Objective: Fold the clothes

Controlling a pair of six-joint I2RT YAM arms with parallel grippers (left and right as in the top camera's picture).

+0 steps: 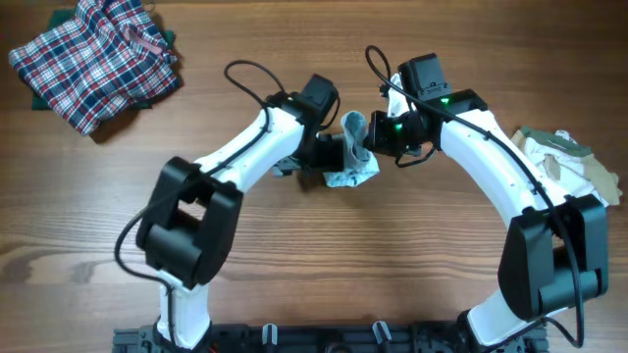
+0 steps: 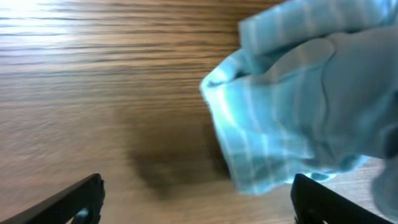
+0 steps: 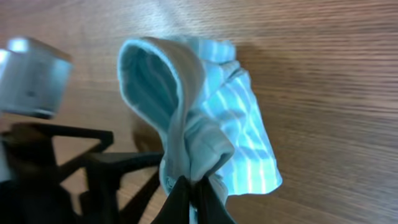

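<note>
The right gripper [image 3: 198, 199] is pinched closed on a bunched fold of the pale blue-white striped garment [image 3: 239, 118], holding it over the wooden table [image 3: 336, 74]. The left gripper [image 2: 199, 191] gapes wide, gripping nothing; the garment sits just ahead of it, between both grippers.

Bunched pale-blue striped garment [image 3: 214, 115] hanging mid-table — plaid garment [image 1: 98, 59] crumpled far-left.
</note>
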